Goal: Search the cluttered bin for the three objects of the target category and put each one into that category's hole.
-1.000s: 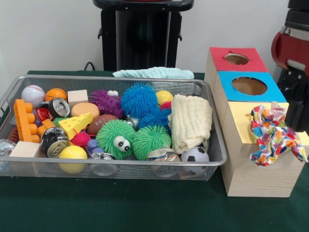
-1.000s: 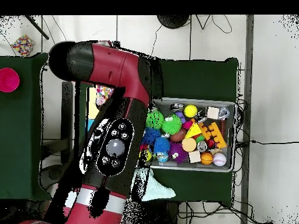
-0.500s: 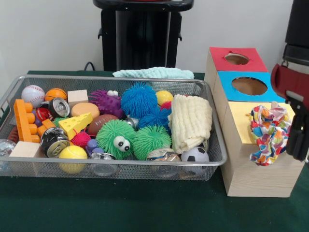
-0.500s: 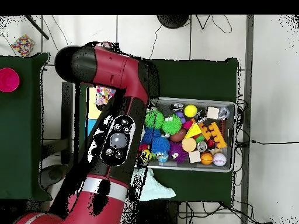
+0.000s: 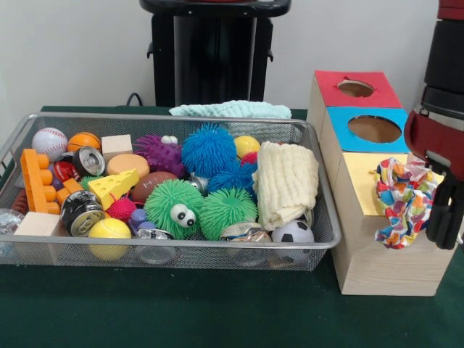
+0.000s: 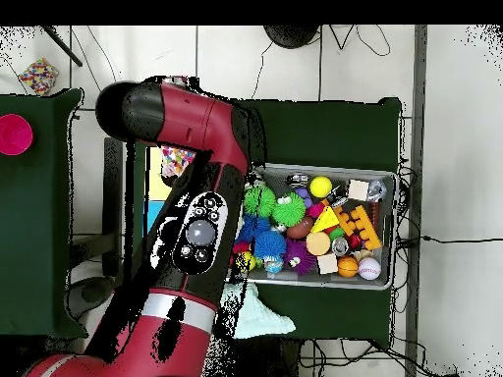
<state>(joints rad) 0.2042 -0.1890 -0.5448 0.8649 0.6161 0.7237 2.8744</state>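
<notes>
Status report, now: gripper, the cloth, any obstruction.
Gripper state not readable; arm beside the box. Multicolored cloth draped on the yellow section, hanging over the box front, not down the hole. Cream cloth lying in the bin.

The arm (image 6: 187, 187) is glossy dark red with black joints. Around 5 o'clock from the black rounded elbow cap there's a black panel with a grey round knob and small buttons, then a silver band lower down.

A multicoloured patterned cloth (image 5: 404, 201) is seen crumpled and draped over the yellow section (image 5: 359, 185) of the wooden sorting box, partly hanging down the box's front face.
</notes>
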